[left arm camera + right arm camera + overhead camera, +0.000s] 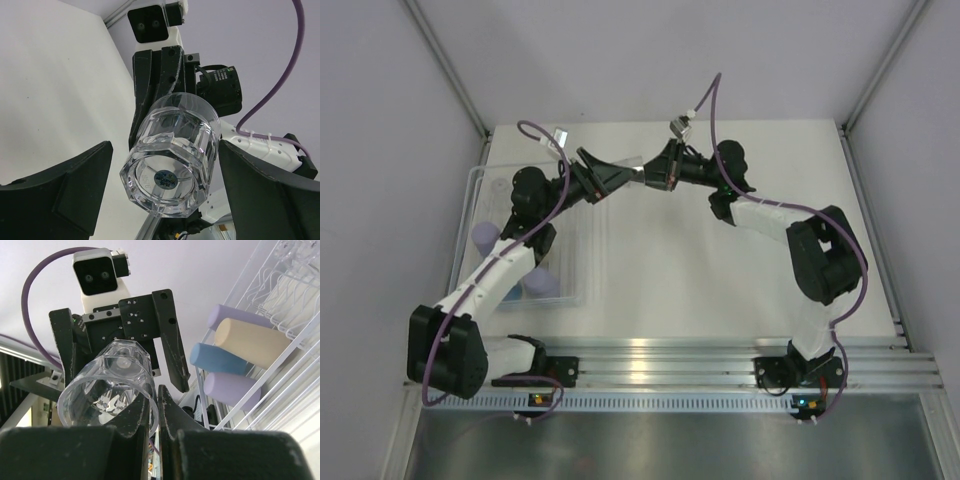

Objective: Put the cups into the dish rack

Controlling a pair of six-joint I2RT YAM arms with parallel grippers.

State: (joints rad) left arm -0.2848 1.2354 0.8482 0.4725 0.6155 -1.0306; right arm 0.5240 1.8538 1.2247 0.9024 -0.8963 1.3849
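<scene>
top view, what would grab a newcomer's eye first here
A clear cup hangs mid-air over the far middle of the table. The right gripper pinches its rim, and the left gripper has its jaws open around its base. At the left, four coloured tumblers sit in the rack.

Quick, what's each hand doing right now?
Left hand: open, fingers either side of the cup, not touching it.
Right hand: closed on the cup's rim.

right end effector (154, 410): pinches clear cup (107, 390) rim | left end effector (127, 385): spread astride cup | dish rack (280, 315): four tumblers (255, 342)
</scene>
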